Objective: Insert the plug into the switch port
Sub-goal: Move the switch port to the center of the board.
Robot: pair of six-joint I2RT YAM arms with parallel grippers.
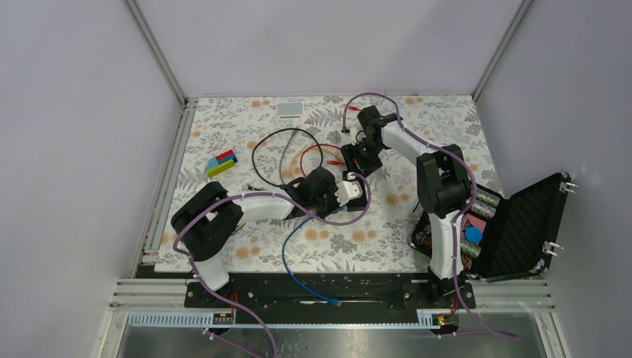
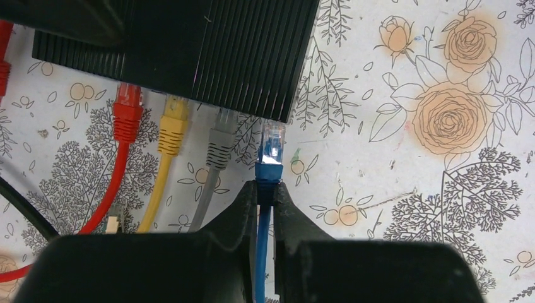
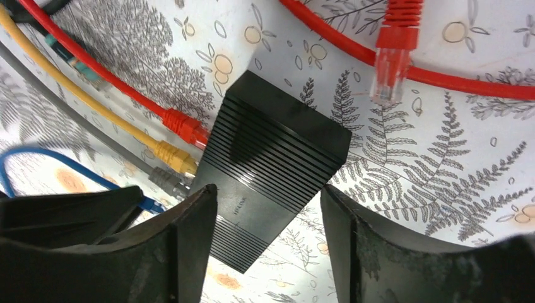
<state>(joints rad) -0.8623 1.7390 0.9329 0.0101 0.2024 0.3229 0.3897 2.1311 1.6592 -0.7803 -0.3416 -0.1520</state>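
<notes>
The switch (image 2: pixel 189 57) is a flat black ribbed box on the flowered mat. Red (image 2: pixel 128 107), yellow (image 2: pixel 173 126) and grey (image 2: pixel 221 139) plugs sit in its near side. My left gripper (image 2: pixel 268 189) is shut on the blue cable just behind the blue plug (image 2: pixel 271 148). The plug's clear tip is at the switch's edge, to the right of the grey plug, with most of its body outside. My right gripper (image 3: pixel 268 189) is open over the switch (image 3: pixel 271 164), one finger on each side. In the top view both grippers, left (image 1: pixel 339 190) and right (image 1: pixel 364 153), meet mid-table.
A loose red plug (image 3: pixel 394 57) lies on the mat beyond the switch. A black cable loop (image 1: pixel 287 149), coloured blocks (image 1: pixel 221 162) and a small white box (image 1: pixel 291 110) lie at the left and back. An open black case (image 1: pixel 514 227) stands at the right edge.
</notes>
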